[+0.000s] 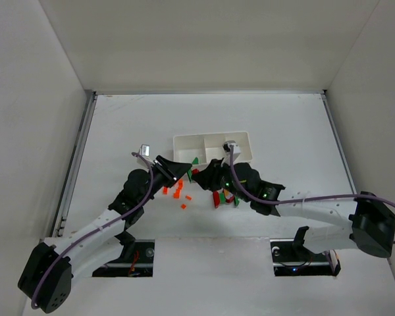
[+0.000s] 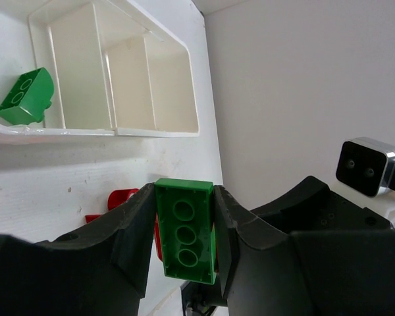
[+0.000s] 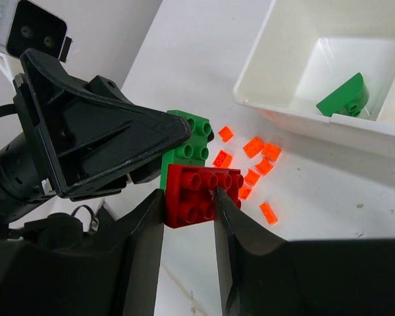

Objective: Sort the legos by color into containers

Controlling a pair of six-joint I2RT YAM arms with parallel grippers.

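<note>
though tiny overhead, bricks (image 3: 197, 191) between jaws

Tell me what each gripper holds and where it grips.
Left gripper pinches a green brick across its long sides; right gripper pinches a red brick by opposite sides.

You have nothing to read here: no lettering, label, brand mark or number shows on the white tray (image 3: 296, 122), the green brick (image 2: 185, 230) or the red brick (image 3: 199, 195).
</note>
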